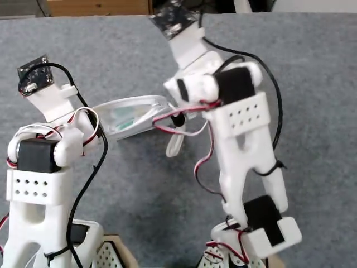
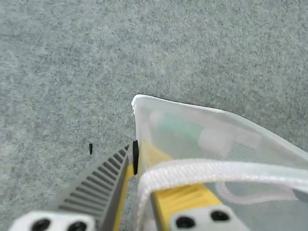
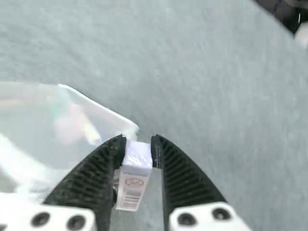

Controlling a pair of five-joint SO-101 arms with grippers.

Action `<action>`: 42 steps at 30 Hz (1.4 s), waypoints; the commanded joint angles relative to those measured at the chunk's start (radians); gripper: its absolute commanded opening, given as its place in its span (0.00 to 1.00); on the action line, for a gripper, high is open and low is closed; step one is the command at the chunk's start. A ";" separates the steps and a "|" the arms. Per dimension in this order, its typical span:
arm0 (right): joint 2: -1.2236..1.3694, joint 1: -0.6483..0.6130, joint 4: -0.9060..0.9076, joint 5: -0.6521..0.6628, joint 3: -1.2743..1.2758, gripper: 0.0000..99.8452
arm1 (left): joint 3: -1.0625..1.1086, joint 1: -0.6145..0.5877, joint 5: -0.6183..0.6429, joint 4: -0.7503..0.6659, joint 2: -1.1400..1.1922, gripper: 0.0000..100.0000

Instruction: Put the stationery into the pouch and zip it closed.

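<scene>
The see-through white mesh pouch (image 1: 131, 117) is between the 2 arms, with the grey fuzzy table (image 1: 312, 67) under it. The left gripper (image 2: 138, 156) has its jaws closed on 1 end of the pouch, pinching its edge. The right gripper (image 3: 138, 142) has its jaws closed on a small white eraser by the other end. A green and white stick (image 2: 183, 129) is inside the pouch. A white woven strap (image 2: 216, 168) lies across the pouch's side by the left gripper.
</scene>
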 commanded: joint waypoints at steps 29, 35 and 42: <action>-0.145 -0.334 -0.147 -0.255 -0.209 0.01 | 0.033 -0.001 0.011 0.003 0.015 0.03; -0.228 -0.334 -0.222 -0.255 0.025 0.01 | 0.035 -0.001 0.011 -0.014 0.015 0.03; -0.389 -0.331 -0.417 -0.247 0.354 0.01 | 0.036 -0.001 0.011 -0.017 0.015 0.03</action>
